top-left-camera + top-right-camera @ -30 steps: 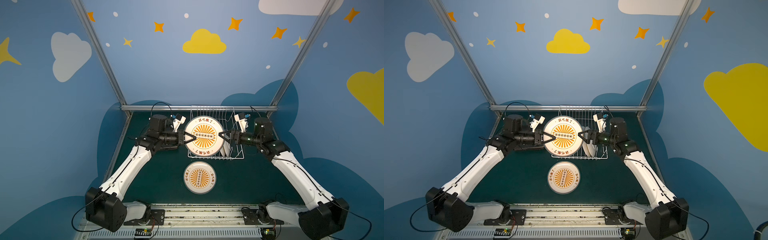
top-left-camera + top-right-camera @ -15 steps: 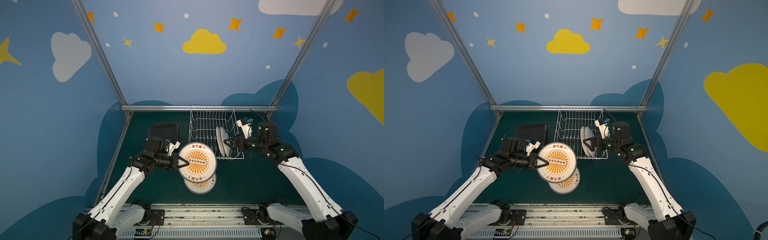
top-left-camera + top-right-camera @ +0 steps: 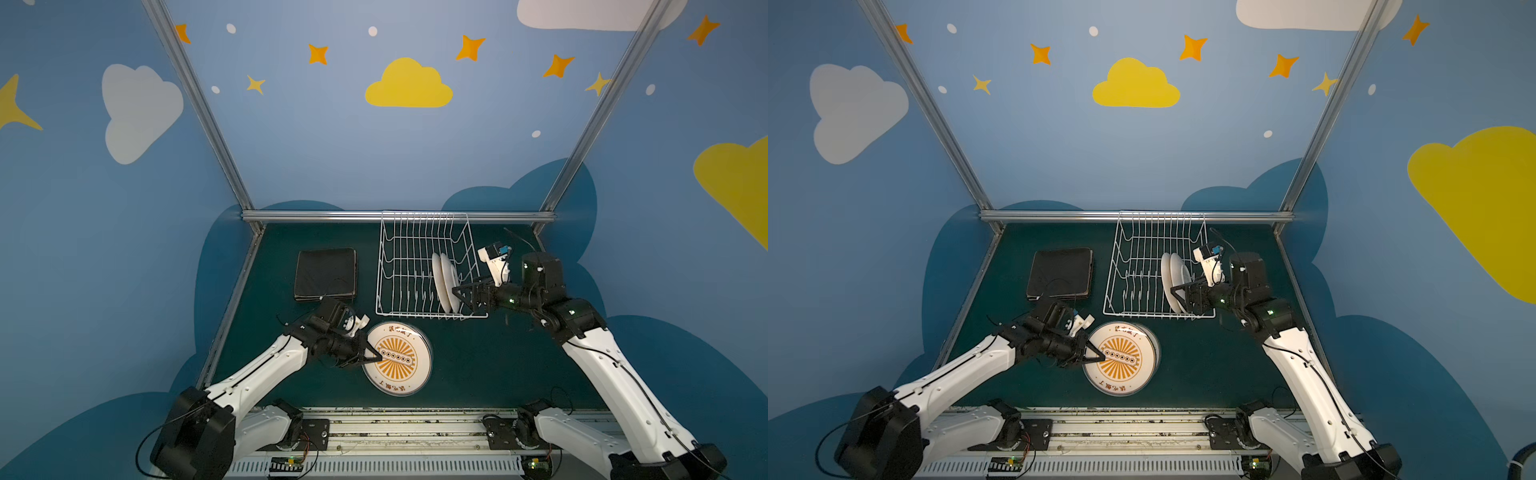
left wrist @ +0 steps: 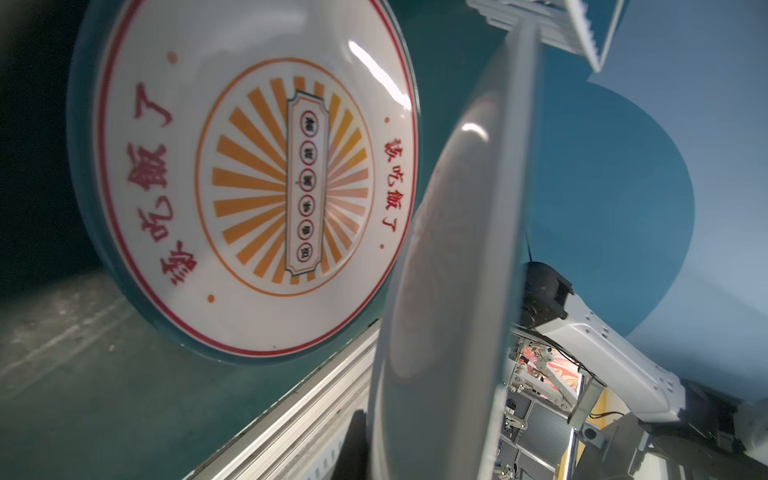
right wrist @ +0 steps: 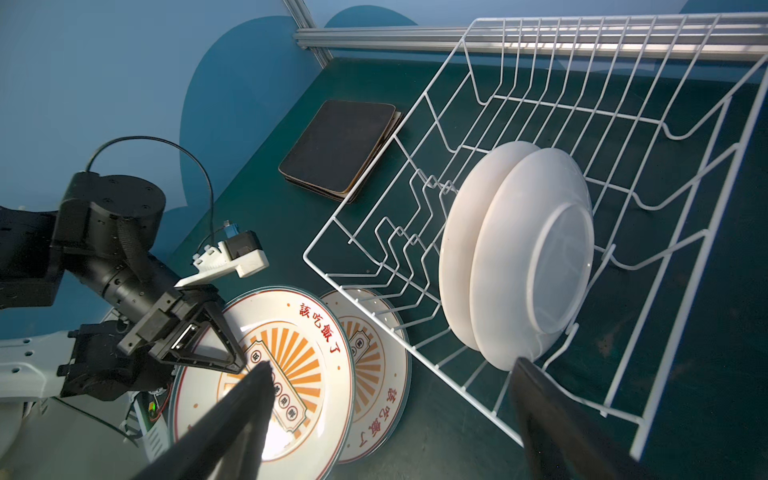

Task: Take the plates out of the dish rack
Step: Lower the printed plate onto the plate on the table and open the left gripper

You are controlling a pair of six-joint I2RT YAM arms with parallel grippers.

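My left gripper [image 3: 371, 358] [image 3: 1094, 356] is shut on the rim of a round white plate [image 3: 399, 358] [image 5: 286, 365] with an orange sunburst centre. It holds this plate just above a matching plate [image 4: 249, 178] [image 5: 374, 374] that lies flat on the table. In the left wrist view the held plate [image 4: 449, 291] shows edge-on. The white wire dish rack [image 3: 424, 215] [image 3: 1160, 215] holds two plain-backed white plates [image 3: 444, 282] [image 3: 1174, 278] [image 5: 528, 257] upright near its right end. My right gripper [image 3: 459, 297] [image 3: 1177, 297] [image 5: 392, 363] stands open and empty beside them.
A stack of black rounded-square plates [image 3: 326, 274] [image 3: 1061, 274] [image 5: 340, 149] lies face down left of the rack. A metal rail [image 3: 395, 428] runs along the table's front edge. Blue walls and frame posts enclose the back and sides.
My left gripper has carried the sunburst plate from over the rack down to the front, over the plate on the table. My right gripper drew back a little beside the two upright plates.
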